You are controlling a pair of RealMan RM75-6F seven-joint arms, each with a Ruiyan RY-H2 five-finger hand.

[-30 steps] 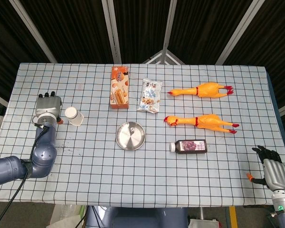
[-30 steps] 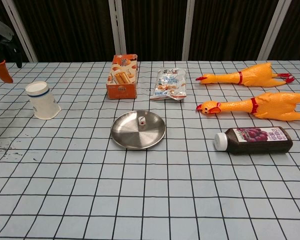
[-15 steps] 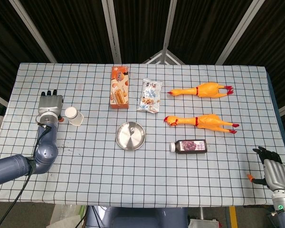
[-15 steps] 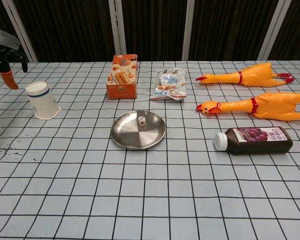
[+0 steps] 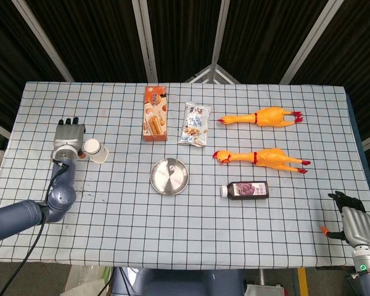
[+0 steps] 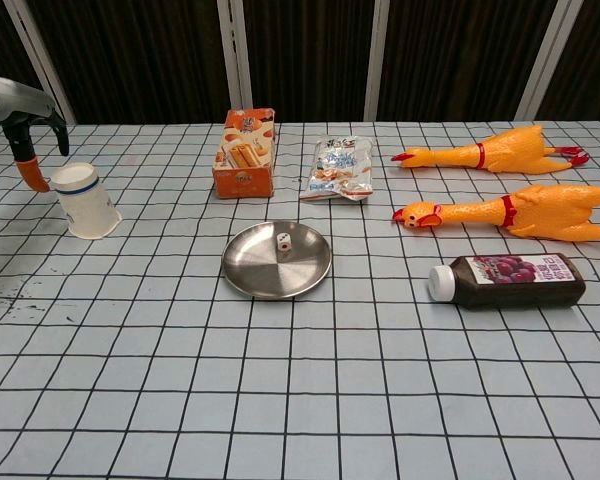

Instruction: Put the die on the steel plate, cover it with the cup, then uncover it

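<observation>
- The die point(image 6: 285, 242) is already sitting on the steel plate point(image 6: 255, 275), a little behind the plate's middle, near the middle of the counter point(image 6: 310, 400); that first step looks done.
- The cup point(image 6: 84, 200) is standing upside down and slightly tilted near the counter's left edge, well apart from the plate, so covering and uncovering are both left to do.
- The left hand point(image 5: 69, 137) is hovering just beside the cup, on the side toward the left edge, with its back turned up toward the overhead camera and its forearm running back toward the near-left corner.
- Its fingers point(image 5: 68, 122) are pointing toward the far edge and lying loosely apart, holding nothing; in the chest view an orange fingertip is sitting right by the cup's upturned base, though I cannot tell whether it is touching.
- My guess is that it is lining up to take the cup.
- The right hand point(image 5: 351, 221) is idling off the near-right corner, its dark fingers point(image 5: 342, 198) curling inward around nothing.
</observation>
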